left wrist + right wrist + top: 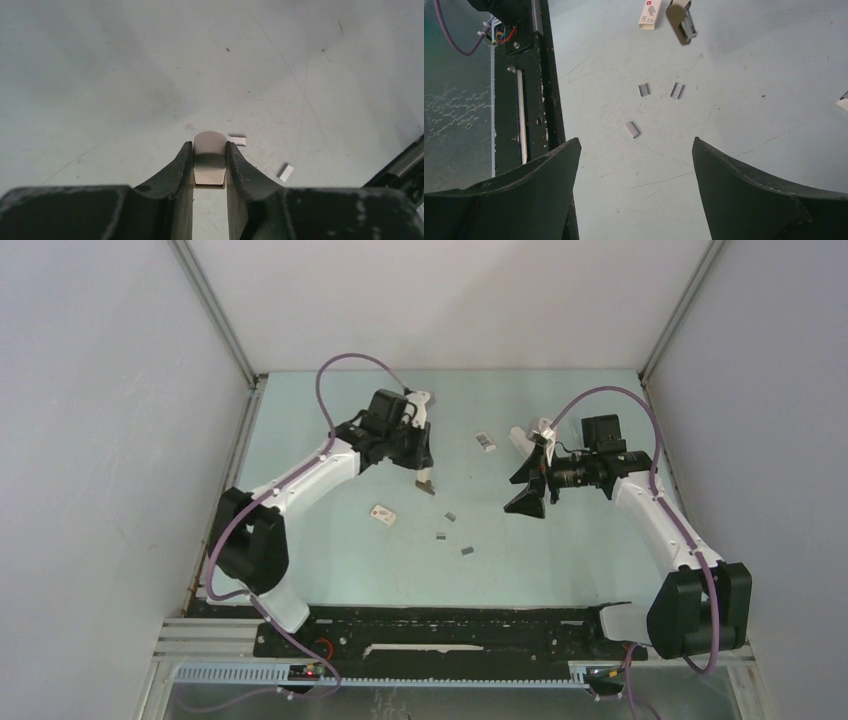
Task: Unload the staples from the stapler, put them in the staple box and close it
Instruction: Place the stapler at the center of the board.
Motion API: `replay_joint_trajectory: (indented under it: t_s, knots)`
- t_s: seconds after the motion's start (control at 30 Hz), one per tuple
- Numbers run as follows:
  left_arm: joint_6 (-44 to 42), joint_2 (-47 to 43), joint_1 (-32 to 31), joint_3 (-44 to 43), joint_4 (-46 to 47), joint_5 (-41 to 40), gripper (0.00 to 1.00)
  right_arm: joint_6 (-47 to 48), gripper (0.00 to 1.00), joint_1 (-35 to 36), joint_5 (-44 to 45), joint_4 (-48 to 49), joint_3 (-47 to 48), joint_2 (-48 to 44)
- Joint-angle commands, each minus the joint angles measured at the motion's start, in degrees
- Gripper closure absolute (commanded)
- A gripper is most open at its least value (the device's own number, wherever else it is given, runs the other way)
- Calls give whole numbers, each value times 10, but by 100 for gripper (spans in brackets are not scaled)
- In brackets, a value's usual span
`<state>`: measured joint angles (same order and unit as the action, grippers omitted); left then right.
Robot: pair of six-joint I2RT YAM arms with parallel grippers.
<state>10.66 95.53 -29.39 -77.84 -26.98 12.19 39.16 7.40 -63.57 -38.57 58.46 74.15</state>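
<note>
My left gripper point(424, 476) is shut on a small beige mini stapler point(210, 159) and holds it above the table; the stapler also shows at the top of the right wrist view point(681, 22). Three short grey staple strips point(450, 515) point(440, 536) point(467, 551) lie loose on the table in the middle. They show in the right wrist view point(644, 90) point(677, 90) point(632, 129), and two show in the left wrist view point(238, 140) point(286, 172). My right gripper point(527, 500) is open and empty, to the right of the staples.
A small white box with a red mark point(383, 515) lies left of the staples. A small white and grey object point(486, 441) lies further back. The black base rail point(450, 632) runs along the near edge.
</note>
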Motion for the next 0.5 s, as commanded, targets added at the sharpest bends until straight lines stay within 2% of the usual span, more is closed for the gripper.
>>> replay_joint_trajectory:
  t_s: [0.0, 0.23, 0.47]
  knots:
    - [4, -45, -44, 46, 79, -1, 100, 3, 9, -10, -22, -1, 23, -16]
    - [-21, -68, -106, 133, 232, -1, 100, 5, 9, -14, -25, -2, 22, -16]
    - [-61, -45, -163, 164, 334, -1, 100, 7, 9, -14, -21, -4, 22, -13]
